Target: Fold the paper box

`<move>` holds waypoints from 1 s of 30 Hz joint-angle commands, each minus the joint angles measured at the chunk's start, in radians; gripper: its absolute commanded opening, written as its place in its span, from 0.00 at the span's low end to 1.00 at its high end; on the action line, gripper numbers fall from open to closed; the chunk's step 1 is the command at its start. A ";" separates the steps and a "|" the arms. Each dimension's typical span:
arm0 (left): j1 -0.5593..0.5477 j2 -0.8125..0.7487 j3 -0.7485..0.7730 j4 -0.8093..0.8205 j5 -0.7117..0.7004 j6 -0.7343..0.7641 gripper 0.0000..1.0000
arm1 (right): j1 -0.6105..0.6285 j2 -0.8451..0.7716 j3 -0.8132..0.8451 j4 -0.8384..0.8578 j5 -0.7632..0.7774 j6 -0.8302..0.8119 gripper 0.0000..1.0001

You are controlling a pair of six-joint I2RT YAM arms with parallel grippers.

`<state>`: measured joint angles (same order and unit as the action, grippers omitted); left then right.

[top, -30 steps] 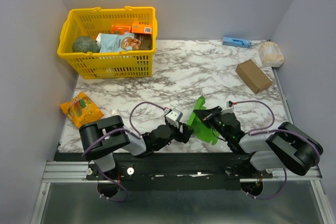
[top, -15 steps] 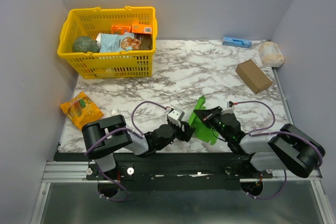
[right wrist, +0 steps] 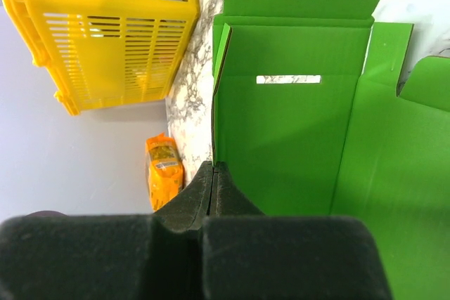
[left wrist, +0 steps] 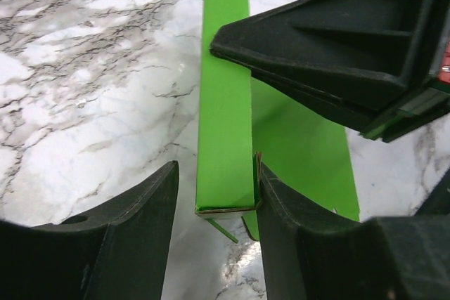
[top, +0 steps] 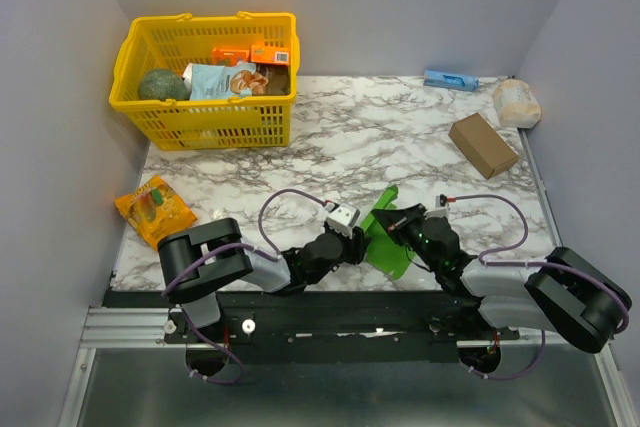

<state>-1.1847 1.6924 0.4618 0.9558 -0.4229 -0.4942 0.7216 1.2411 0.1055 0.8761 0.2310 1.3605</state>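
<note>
The paper box (top: 385,232) is bright green creased card, part unfolded, near the table's front edge between both arms. My right gripper (top: 399,219) is shut on one upright edge of it; in the right wrist view its tips (right wrist: 214,167) pinch that edge, with the green panels (right wrist: 295,124) and a slot beyond. My left gripper (left wrist: 216,173) is open and straddles a narrow folded wall (left wrist: 225,131) of the box. Its right finger (left wrist: 281,209) touches the wall and its left finger (left wrist: 151,209) stands apart. From above, the left gripper (top: 357,238) is at the box's left side.
A yellow basket (top: 205,77) with groceries stands at the back left. An orange packet (top: 153,209) lies at the left edge. A brown cardboard box (top: 483,144), a white bundle (top: 516,102) and a blue item (top: 449,79) sit at the back right.
My left gripper has stayed close beside the box and its jaws have narrowed around the folded wall. The green card has shifted and leans lower; the right gripper stays shut on it.
</note>
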 commanded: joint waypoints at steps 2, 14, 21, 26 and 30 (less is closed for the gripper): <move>-0.003 -0.008 0.044 -0.239 -0.223 0.039 0.54 | 0.044 -0.089 0.020 -0.175 0.073 0.002 0.00; -0.035 0.019 0.146 -0.443 -0.390 0.022 0.40 | 0.085 -0.108 0.056 -0.284 0.114 0.040 0.00; -0.043 0.032 0.182 -0.578 -0.491 -0.049 0.33 | 0.122 -0.158 0.114 -0.452 0.188 0.066 0.01; -0.046 0.042 0.204 -0.663 -0.545 -0.076 0.25 | 0.139 -0.187 0.131 -0.529 0.221 0.088 0.00; -0.047 0.053 0.210 -0.664 -0.554 -0.053 0.14 | 0.145 -0.190 0.145 -0.546 0.223 0.081 0.01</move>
<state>-1.2522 1.7092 0.6762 0.4072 -0.8124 -0.5407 0.8501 1.0660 0.2295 0.4305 0.4103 1.4475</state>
